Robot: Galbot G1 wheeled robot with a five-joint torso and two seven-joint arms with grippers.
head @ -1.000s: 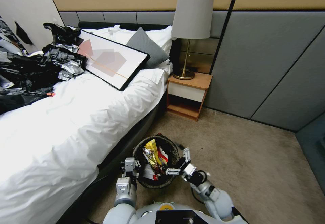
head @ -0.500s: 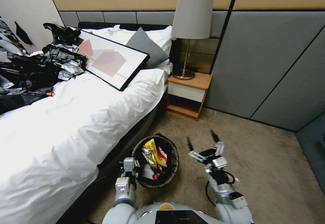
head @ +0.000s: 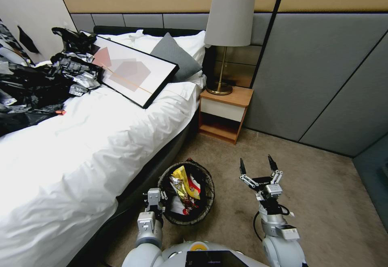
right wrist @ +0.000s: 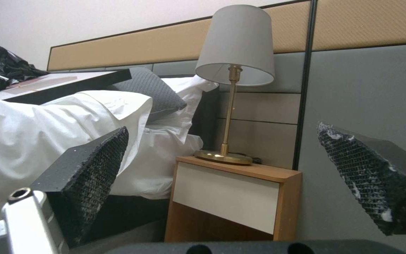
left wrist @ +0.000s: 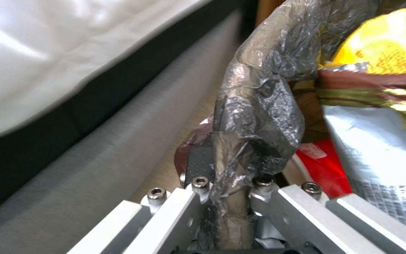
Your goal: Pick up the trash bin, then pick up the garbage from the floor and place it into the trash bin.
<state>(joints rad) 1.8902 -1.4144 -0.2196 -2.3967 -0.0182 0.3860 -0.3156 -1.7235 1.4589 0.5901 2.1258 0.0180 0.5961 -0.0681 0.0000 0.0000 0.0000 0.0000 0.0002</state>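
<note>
Mostly done, by the look: trash bin [head: 186, 193] sits beside the bed [head: 81, 146], left gripper [head: 155, 199] with jaws clamped on its bag-lined rim; garbage [head: 184, 186] lies inside. Right gripper [head: 259, 168] hovers over bare carpet [head: 323, 202], jaws wide apart, empty. No litter visible on the floor

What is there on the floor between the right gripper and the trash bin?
Bare carpet, seen in the head view. The open right gripper is apart from the trash bin, whose rim the left gripper holds.
</note>
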